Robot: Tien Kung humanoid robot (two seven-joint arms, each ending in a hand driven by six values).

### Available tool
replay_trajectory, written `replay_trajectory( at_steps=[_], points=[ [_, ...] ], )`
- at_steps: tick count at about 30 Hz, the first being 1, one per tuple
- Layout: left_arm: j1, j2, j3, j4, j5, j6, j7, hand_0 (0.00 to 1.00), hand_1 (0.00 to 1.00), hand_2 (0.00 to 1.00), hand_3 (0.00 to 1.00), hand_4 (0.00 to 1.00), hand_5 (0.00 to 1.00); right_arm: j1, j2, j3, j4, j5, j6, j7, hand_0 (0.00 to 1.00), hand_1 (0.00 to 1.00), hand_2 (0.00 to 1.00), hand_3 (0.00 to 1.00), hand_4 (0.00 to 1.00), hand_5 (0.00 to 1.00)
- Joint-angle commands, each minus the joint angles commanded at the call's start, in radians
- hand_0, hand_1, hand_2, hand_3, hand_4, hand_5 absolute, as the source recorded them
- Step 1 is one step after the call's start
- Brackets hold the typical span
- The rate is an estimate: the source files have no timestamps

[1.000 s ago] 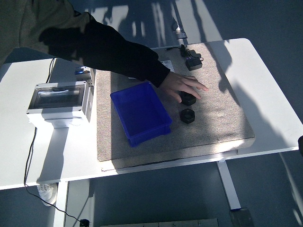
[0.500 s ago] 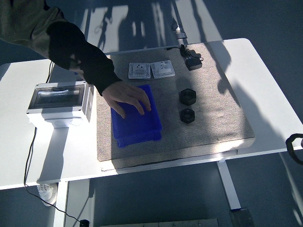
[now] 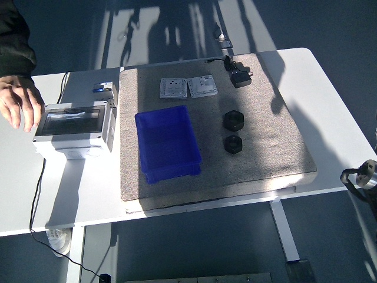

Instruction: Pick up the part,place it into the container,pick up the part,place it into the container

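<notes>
Two black parts [image 3: 234, 132] sit beside the blue container [image 3: 166, 142]; right hand's [image 3: 360, 175] state unclear, no legible writing.

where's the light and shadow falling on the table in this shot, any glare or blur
Head view: hard sunlight whitens the table, washing out its left side; long dark shadows cross the grey mat near its far right part and fall near the junction box. The blue container and two black parts stay sharp; no clear blur.
</notes>
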Motion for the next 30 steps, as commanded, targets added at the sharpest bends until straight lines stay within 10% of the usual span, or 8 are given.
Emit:
replay_trajectory(
  at_steps=[3,4,24,30],
  points=[
    [-0.001,0.001,-0.005,0.0,-0.001,0.002,0.0,0.624,0.633,0.638,0.643,0.617,0.827,0.031,-0.002,-0.062,0.008,-0.104,0.042,-0.103,0.998,0.924,0.889,0.913,0.961,0.983],
    [-0.001,0.002,-0.007,0.0,0.0,0.003,0.0,0.623,0.633,0.635,0.638,0.617,0.828,0.042,-0.005,-0.087,0.008,-0.145,0.063,-0.142,0.998,0.894,0.865,0.863,0.902,0.63],
    [-0.009,0.012,-0.019,0.0,0.003,0.007,0.003,0.623,0.631,0.628,0.634,0.616,0.825,0.204,0.012,-0.473,-0.015,-0.879,0.495,-0.802,0.998,0.87,0.848,0.835,0.874,0.4],
    [-0.011,0.014,-0.018,0.0,0.004,0.006,0.004,0.621,0.63,0.623,0.631,0.615,0.822,0.235,0.031,-0.554,-0.046,-1.065,0.528,-0.897,0.998,0.87,0.85,0.834,0.867,0.385]
  ],
)
